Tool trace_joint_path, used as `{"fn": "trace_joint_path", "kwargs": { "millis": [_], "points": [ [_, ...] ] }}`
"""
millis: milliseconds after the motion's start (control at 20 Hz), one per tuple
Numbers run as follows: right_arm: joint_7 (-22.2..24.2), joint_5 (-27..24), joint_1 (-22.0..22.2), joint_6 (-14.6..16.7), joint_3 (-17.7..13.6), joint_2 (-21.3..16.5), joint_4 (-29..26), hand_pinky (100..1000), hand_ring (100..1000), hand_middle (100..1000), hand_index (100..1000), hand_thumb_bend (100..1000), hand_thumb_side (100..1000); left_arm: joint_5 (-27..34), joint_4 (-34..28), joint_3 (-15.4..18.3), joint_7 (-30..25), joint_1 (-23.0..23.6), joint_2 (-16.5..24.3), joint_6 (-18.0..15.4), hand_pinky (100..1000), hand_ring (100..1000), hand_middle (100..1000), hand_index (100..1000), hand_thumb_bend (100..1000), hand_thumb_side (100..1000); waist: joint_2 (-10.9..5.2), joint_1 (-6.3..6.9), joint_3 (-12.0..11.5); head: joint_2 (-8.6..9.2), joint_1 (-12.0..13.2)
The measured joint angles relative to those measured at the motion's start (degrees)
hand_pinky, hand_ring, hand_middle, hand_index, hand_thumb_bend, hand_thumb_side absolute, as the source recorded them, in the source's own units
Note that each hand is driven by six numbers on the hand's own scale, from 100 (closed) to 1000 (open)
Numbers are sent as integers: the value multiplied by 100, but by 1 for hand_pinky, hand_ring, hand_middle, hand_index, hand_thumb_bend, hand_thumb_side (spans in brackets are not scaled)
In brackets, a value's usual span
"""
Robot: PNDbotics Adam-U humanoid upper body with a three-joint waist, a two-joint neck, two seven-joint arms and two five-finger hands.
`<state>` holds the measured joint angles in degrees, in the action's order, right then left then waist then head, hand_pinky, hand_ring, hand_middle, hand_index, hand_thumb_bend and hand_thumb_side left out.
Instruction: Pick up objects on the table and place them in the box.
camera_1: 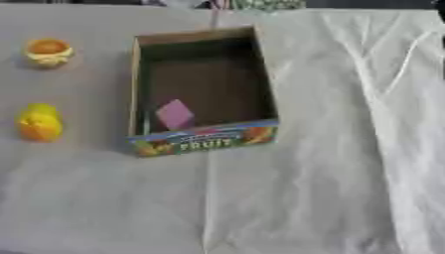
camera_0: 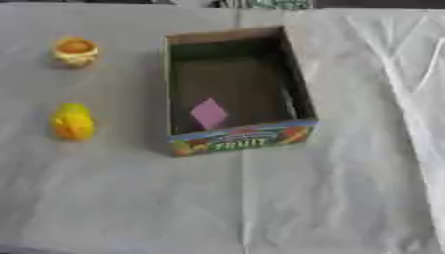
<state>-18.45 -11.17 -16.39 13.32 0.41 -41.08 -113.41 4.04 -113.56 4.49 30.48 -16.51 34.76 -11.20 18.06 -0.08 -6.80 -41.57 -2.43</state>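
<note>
An open cardboard box (camera_0: pixel 297 74) with a colourful "FRUIT" front panel stands in the middle of the table. A pink diamond-shaped piece (camera_0: pixel 208 113) lies on its floor near the front. To the left of the box a yellow rounded object (camera_0: pixel 73 122) rests on the cloth. Farther back on the left sits a small yellow cup-like object with an orange top (camera_0: pixel 76 51). Only a sliver of my right hand shows, at the right edge of the right eye view.
A white cloth (camera_0: pixel 347 188) covers the table, with folds and creases running down the right side. Dark shapes line the far edge of the table.
</note>
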Motion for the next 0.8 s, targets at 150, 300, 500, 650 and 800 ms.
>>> {"fn": "trace_joint_path", "kwargs": {
  "millis": [150,300,500,650,800],
  "points": [
    [0,0,4,0,0,0,0,848,808,810,795,100,825,-8,0,0,-10,1,0,-1,794,863,816,921,292,710,1,-1,-7,-5,7],
    [0,0,11,0,0,0,0,847,807,808,795,100,826,-38,0,0,-32,1,0,5,794,862,814,919,298,699,2,-2,-21,-5,30],
    [-1,1,24,0,0,0,0,847,805,806,795,100,826,-256,-1,0,-160,29,14,105,801,855,788,896,346,587,3,-2,-24,-4,34],
    [-1,4,27,0,0,-2,0,847,804,805,794,100,827,-782,-3,-13,-559,90,265,449,816,851,776,872,437,467,5,1,-25,-4,30],
    [-5,8,33,0,1,-5,0,846,801,801,793,100,827,-1513,-5,-106,-1321,158,724,959,842,859,782,874,532,399,8,17,-24,-5,30]
  ]
}}
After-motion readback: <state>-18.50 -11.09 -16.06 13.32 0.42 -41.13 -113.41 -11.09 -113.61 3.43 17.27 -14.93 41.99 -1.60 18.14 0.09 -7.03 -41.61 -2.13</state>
